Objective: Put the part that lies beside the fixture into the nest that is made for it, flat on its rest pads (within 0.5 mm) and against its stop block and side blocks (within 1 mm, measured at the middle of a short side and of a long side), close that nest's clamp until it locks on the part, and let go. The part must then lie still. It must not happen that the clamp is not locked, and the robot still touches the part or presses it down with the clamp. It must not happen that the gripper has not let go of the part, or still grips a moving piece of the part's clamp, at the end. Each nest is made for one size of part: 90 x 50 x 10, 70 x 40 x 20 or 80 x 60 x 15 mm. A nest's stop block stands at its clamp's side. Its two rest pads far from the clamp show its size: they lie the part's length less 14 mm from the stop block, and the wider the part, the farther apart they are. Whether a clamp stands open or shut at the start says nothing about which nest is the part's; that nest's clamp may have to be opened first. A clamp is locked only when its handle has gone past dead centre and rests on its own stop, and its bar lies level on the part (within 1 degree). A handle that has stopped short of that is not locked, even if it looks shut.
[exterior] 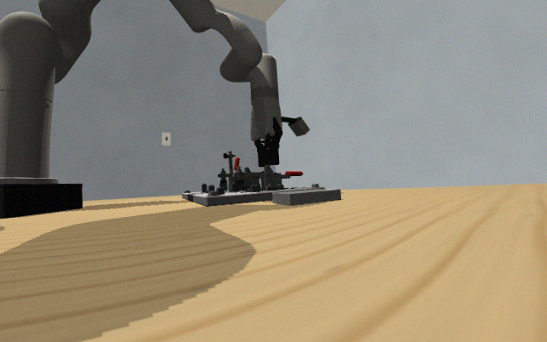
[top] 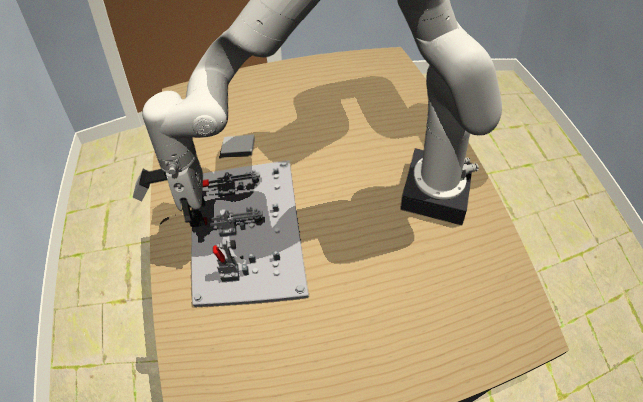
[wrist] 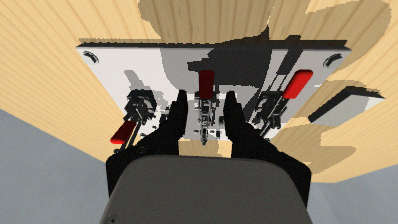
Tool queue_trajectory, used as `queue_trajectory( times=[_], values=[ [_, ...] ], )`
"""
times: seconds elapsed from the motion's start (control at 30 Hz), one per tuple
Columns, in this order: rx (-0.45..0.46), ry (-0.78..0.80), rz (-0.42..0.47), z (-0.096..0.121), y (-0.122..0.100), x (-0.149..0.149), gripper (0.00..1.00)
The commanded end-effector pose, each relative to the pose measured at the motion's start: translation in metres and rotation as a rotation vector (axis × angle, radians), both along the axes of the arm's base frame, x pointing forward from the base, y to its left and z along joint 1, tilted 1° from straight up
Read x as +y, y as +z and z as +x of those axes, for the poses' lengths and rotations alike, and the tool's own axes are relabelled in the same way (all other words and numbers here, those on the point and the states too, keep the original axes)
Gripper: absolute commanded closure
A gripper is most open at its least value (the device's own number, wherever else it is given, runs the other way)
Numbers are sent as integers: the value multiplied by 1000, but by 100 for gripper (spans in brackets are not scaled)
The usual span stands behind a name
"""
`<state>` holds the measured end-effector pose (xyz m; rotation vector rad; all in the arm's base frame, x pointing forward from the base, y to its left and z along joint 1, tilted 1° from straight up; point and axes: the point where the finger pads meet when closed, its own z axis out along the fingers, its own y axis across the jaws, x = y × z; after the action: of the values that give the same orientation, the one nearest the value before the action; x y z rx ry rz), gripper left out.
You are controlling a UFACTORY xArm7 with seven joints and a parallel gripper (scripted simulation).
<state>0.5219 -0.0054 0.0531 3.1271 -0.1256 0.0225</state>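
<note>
The part, a flat grey block (top: 237, 145) (exterior: 307, 196) (wrist: 350, 109), lies on the table beside the fixture plate (top: 249, 295) (wrist: 135, 60). My gripper (top: 194, 220) (exterior: 268, 165) (wrist: 206, 100) is half open and empty, pointing down at the middle clamp's red handle (wrist: 206, 82); in the wrist view its fingers stand on either side of that handle. Whether they touch it cannot be told. The middle clamp (top: 234, 219) and the clamp nearest the part (top: 234, 182) have their handles lying low. The third clamp (top: 228, 262) stands open, its red handle (top: 219, 253) and bar raised.
Rest pads and small dark blocks stand on the plate in front of each clamp. Bolt heads (top: 300, 289) (top: 197, 297) sit at the plate's corners. The robot's black base (top: 434, 205) stands on the wooden table (top: 389, 310), across from the clamps' handle side.
</note>
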Motion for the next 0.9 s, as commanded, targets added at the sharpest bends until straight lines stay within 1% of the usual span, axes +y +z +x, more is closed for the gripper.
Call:
queue_trajectory(
  times=[0.0,0.7,0.87],
  values=[
    [-6,0,0,2,-2,0,53],
    [-6,0,0,2,-3,0,53],
    [-6,0,0,3,-9,0,53]
  ],
)
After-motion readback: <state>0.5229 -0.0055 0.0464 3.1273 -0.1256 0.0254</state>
